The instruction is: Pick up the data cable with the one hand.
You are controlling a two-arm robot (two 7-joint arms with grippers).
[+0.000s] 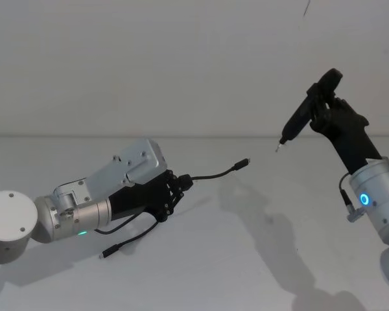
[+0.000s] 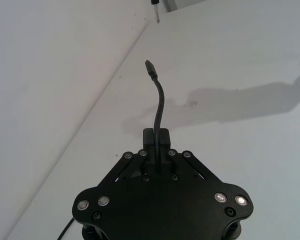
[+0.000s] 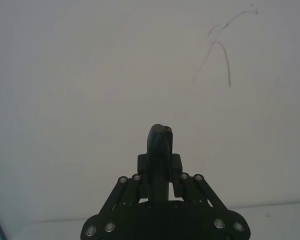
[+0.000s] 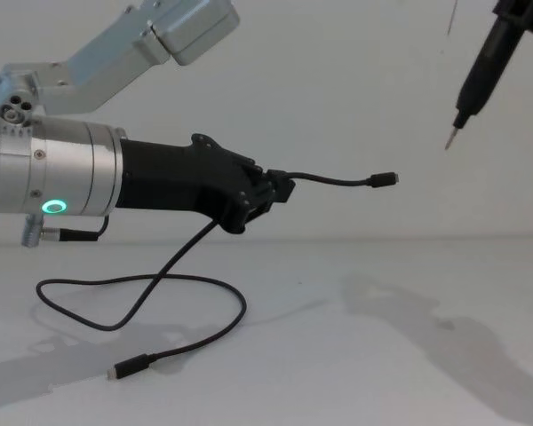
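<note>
The cable [image 1: 214,174] is hanging pinched in the left gripper [image 1: 181,183], short end poking toward three o'clock, long tail drooping toward seven o'clock onto the table [image 1: 246,259] (grasped, not fully lifted), while the right gripper [image 1: 324,110] at two o'clock is clamping a pen-shaped tool [image 1: 295,123].

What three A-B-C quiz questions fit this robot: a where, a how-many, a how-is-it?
1. Where is the thin black data cable's lower plug? A in the air; B on the white table; C under a box.
2. How many tools hold something? A none; B one; C two.
3. The cable's hanging part is: A looped loosely; B pulled straight; C cut apart.

B: the plug lies on the table.
C: the chunky black left tool grips the cable, the right tool grips a slim black pen-shaped driver.
A: it curls in a loop.
</note>
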